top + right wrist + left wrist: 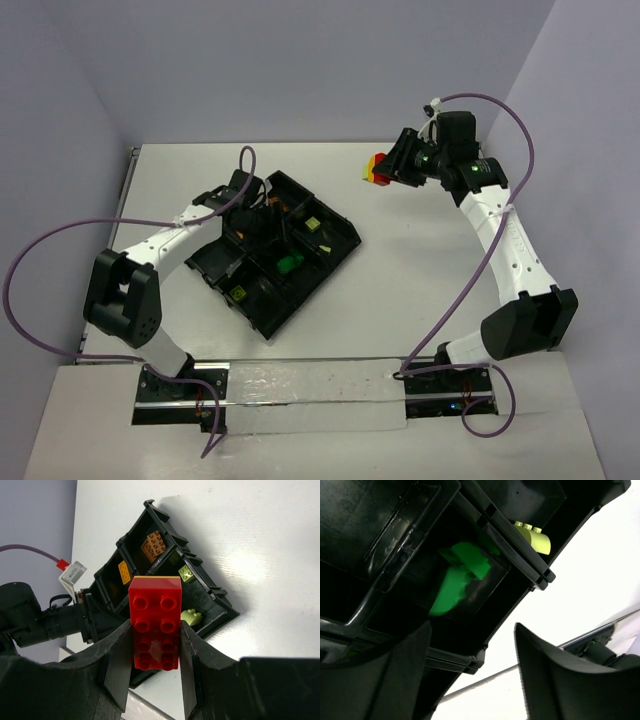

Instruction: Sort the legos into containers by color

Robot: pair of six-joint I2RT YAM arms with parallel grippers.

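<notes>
The green brick [457, 582] and others lie sorted in the tray [350, 238]; a red brick [155, 622] seems left, pinched by the right gripper [155, 635] at the tray's two o'clock. The left gripper [470, 630] gapes empty.

White worktop [420, 290] sat btwn pale lilac walls [300, 60]; a shiny, crinkly strip [310, 395] lay along its near edge.
</notes>
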